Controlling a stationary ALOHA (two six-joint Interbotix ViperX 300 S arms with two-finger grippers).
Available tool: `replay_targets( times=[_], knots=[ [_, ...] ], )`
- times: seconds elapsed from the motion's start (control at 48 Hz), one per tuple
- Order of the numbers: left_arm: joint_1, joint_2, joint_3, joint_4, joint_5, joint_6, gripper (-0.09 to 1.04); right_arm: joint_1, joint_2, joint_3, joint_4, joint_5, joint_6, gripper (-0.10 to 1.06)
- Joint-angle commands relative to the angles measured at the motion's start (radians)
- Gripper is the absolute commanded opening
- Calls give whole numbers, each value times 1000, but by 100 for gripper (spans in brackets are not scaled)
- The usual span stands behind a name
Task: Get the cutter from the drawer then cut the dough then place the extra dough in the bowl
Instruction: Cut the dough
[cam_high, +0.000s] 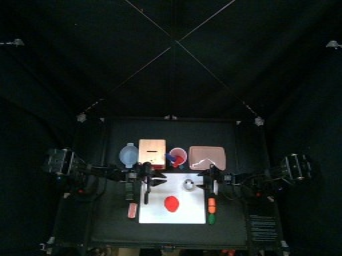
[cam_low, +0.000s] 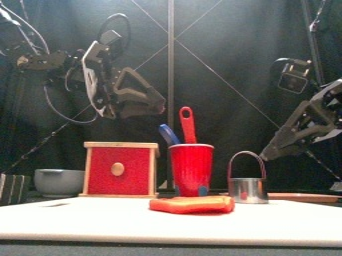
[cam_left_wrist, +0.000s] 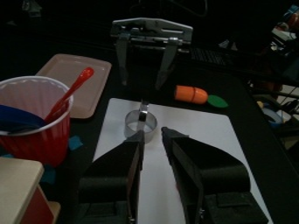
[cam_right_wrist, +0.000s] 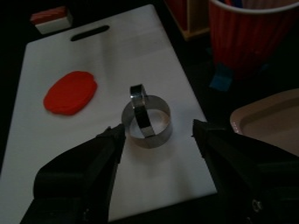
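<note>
also seen from the front, red dough (cam_right_wrist: 73, 92) near the cutter (cam_right_wrist: 146, 114) in wrist view; left hand (cam_left_wrist: 153, 144), right hand (cam_right_wrist: 156, 133) agape, empty

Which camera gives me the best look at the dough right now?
Right wrist view: the dough lies whole and close on the board, apart from the cutter. Top view shows it only as a small red spot. Front view shows it only from the side; left wrist view doesn't show it.
</note>
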Motion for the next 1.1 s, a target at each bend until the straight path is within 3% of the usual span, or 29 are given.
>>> replay_targets(
  times=[0.021, 0.271, 1.104],
  knots=[
    [-6, -9, -17, -9, -11, 0, 67, 28, 74, -37, 9, -74, -2, 94],
    [-6, -8, -5, -23, -11, 0, 67, 74, 144, -80, 40, -94, -3, 93],
    [-6, -8, 11, -38, -11, 3, 67, 72, 163, -101, 52, -67, -6, 65]
  ],
)
